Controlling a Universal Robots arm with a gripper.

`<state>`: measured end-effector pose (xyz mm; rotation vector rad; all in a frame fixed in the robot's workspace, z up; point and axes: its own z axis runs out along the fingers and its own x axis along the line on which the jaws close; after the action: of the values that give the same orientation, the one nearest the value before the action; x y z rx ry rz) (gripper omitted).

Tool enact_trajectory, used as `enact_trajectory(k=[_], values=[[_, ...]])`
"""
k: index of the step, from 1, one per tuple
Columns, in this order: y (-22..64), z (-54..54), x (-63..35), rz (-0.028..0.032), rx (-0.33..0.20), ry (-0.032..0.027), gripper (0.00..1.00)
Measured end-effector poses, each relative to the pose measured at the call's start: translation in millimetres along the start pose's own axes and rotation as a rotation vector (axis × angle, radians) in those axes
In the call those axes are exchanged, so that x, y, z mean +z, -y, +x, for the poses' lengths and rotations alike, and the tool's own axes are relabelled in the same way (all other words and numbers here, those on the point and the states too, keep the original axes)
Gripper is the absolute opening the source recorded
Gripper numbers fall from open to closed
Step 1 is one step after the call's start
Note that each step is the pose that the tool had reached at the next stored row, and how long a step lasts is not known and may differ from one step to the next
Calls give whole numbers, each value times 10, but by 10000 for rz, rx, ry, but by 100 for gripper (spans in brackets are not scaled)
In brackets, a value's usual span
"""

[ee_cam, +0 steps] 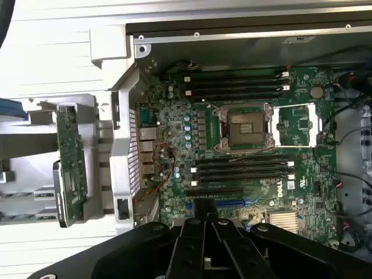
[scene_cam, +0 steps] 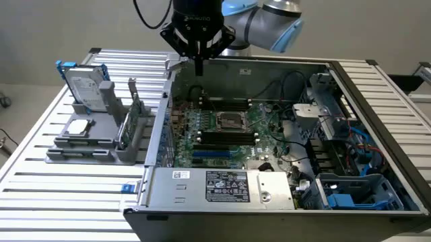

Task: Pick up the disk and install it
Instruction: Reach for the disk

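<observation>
Black gripper point(scene_cam: 199, 70), jaws together and holding nothing, hangs above the far rim of the open computer case point(scene_cam: 269, 224). Disk point(scene_cam: 88, 88) stands upright in a grey rack point(scene_cam: 88, 146) beside the case, exterior view's left, on the slatted bench point(scene_cam: 54, 201).

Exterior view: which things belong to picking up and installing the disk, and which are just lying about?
For the job: disk, standing in the grey stand; gripper, shut, over the open computer case.
Lying about: silver chip; green circuit card.
</observation>
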<state>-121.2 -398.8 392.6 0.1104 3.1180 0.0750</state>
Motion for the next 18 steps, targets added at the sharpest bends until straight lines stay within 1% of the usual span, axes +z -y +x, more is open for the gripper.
enact_trajectory(k=[9,11,18], values=[[0,1,0,0,0,1,11],[1,25,-1,1,0,-1,11],[-36,343,-4,-1,0,1,11]])
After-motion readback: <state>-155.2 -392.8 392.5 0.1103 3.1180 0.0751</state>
